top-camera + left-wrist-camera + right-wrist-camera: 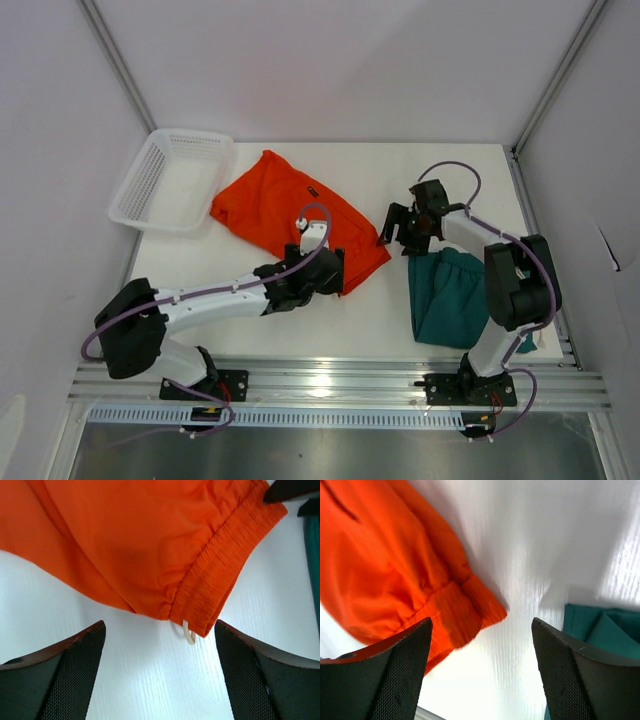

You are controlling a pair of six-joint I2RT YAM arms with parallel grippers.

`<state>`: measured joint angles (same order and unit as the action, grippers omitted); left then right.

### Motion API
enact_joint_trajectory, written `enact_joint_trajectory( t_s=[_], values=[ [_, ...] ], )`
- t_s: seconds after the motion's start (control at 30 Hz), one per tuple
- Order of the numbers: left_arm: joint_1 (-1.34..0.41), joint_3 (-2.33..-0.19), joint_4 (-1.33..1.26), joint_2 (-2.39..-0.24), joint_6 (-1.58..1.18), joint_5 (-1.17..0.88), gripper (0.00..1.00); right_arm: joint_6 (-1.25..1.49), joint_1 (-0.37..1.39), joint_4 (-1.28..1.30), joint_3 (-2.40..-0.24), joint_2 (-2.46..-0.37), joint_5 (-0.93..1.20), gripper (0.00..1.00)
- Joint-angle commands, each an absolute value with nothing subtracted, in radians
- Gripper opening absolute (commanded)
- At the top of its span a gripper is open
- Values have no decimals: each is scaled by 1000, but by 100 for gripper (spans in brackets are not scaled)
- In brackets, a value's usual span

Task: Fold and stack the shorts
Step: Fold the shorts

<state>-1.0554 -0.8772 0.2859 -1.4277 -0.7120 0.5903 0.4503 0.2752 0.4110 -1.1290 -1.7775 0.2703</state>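
Note:
The orange shorts (290, 215) lie spread on the table's middle, waistband toward the near right. In the left wrist view the orange waistband (220, 565) and a white drawstring loop (188, 632) show just ahead of my open, empty left gripper (160, 672), which hovers at the shorts' near edge (335, 272). The teal-green shorts (450, 300) lie folded at the right, partly under the right arm. My right gripper (400, 228) is open and empty between the two pairs; its view shows the orange waistband corner (470, 610) and teal fabric (600, 630).
A white mesh basket (172, 180) stands at the back left corner of the white table (330, 320). Grey walls and metal rails enclose the table on the sides and back.

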Motion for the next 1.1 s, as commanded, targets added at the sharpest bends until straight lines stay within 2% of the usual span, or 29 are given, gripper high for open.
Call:
enact_joint_trajectory(
  t_s=[0.0,0.13,0.17,0.2,0.27,0.4,0.57,0.7,0.87,1.07],
  values=[
    [-996,-917,213,-1399,-596,486,90,469,268,361,-1109,-1677,307,82],
    [-971,-985,201,-1472,-511,469,89,491,264,348,-1068,-1641,343,83],
    [-965,-1011,204,-1492,-494,465,89,515,264,342,-1052,-1617,351,87],
    [-957,-1018,198,-1531,-486,453,90,531,262,313,-1005,-1600,359,95],
    [-916,-1038,177,-1563,-489,401,89,580,271,243,-947,-1533,376,100],
    [-847,-1012,98,-1606,-500,287,86,766,311,141,-812,-1445,344,99],
    [-798,-1008,91,-1667,-525,276,82,972,393,36,-671,-1335,171,99],
    [-737,-971,31,-1677,-541,180,77,1141,458,23,-631,-1286,80,100],
    [-719,-985,34,-1716,-532,129,72,1261,486,-122,-557,-1287,54,98],
    [-719,-994,44,-1766,-548,117,71,1336,502,-329,-480,-1379,89,95]
  ],
)
